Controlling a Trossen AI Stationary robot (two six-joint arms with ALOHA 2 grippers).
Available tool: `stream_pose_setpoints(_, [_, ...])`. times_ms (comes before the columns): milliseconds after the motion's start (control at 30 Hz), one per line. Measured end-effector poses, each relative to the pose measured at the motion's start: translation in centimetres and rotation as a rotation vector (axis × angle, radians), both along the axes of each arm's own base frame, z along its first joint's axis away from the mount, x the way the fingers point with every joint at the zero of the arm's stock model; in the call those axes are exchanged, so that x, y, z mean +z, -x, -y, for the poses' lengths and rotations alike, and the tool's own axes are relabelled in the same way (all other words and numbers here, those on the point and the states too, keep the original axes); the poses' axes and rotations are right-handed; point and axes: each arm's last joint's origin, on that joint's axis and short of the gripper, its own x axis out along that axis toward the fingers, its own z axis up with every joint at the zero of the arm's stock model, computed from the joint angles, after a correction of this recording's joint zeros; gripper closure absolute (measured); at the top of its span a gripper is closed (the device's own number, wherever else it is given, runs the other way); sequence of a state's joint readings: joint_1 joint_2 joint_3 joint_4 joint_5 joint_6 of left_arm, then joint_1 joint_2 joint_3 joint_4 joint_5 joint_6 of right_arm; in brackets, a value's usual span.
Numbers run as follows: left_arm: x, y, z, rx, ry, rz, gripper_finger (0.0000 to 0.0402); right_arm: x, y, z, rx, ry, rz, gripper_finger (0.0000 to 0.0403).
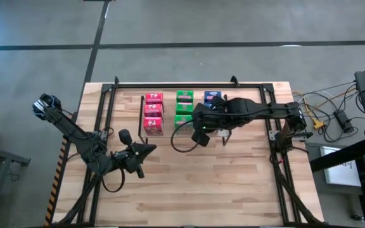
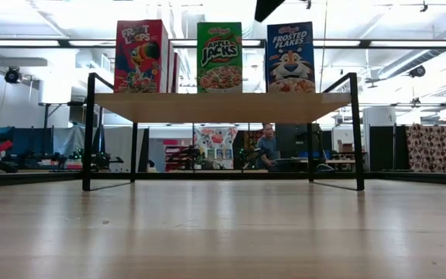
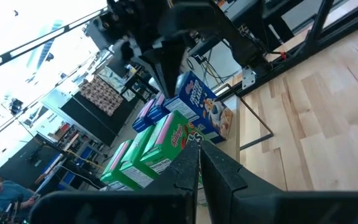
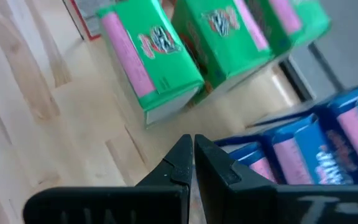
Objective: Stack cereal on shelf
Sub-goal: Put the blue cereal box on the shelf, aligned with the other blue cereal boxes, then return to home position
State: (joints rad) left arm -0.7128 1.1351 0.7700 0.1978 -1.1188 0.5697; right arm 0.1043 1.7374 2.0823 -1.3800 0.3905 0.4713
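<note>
The shelf (image 2: 215, 107) stands at the table's far side. Cereal boxes stand upright on its wooden top in three rows: red (image 1: 153, 114) on the left, green (image 1: 184, 106) in the middle, blue (image 1: 212, 97) on the right. The low view shows the front red (image 2: 142, 56), green (image 2: 219, 56) and blue (image 2: 290, 56) boxes. My right gripper (image 4: 193, 148) hangs shut above the shelf, between the green row (image 4: 151, 56) and the blue row (image 4: 316, 149), pointing steeply down. My left gripper (image 1: 152, 149) is shut and level over the table in front of the shelf.
A black frame (image 1: 189, 84) runs round the table. Cables and gear (image 1: 331, 114) lie beyond the right edge. Bare wood (image 1: 208, 183) stretches from the shelf to the near edge. A person (image 2: 268, 144) sits in the room far behind the shelf.
</note>
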Motion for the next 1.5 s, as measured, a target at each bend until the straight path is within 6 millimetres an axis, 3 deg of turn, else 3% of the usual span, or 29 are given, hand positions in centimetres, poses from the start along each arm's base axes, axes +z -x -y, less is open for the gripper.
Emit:
stream_pose_setpoints(200, [0.5,1.2,0.2,-0.039,0.020,0.002,0.0401,1.0,0.6,-1.8,0.105,0.157,0.026,0.0394])
stream_pose_setpoints(467, [1.5,4.0,0.2,-0.124,0.127,0.050,0.0401,1.2,1.8,-5.3,0.264,0.221,0.071,0.0394])
stream_pose_setpoints(700, [1.1,5.7,-0.5,-0.165,0.191,0.080,0.0401,0.6,4.5,-7.3,0.373,0.221,0.177,0.0394])
stream_pose_setpoints(1067, [0.6,7.4,-2.6,-0.167,0.258,0.130,0.0401,-3.3,10.3,-5.8,0.443,0.215,0.395,0.0394])
stream_pose_setpoints(1500, [-1.6,10.5,-6.4,-0.172,0.356,0.224,0.0401,-6.5,16.8,-3.3,0.511,0.260,0.722,0.0394])
